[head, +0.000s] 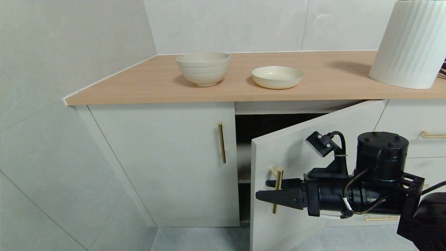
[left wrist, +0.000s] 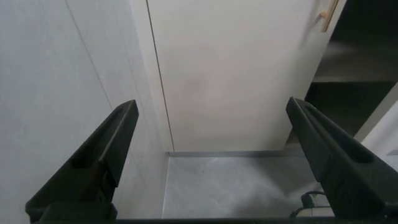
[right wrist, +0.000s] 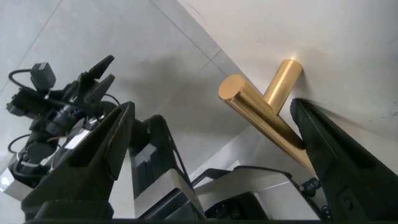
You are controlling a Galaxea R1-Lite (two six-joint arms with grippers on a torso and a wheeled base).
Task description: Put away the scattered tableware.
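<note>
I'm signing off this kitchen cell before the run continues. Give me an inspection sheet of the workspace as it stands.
Surface: wooden counter, no spills seen.
Job's things: bowl and plate upright on the counter, apart.
Clutter: tall white ribbed vessel at the counter's right end.
Grippers: right gripper open, straddling the handle of the open door; left gripper open, low before the shut door.
Cables: dark cords, apparently, behind the vessel.
Surroundings: tiled walls, grey floor, shelf behind the open door.
</note>
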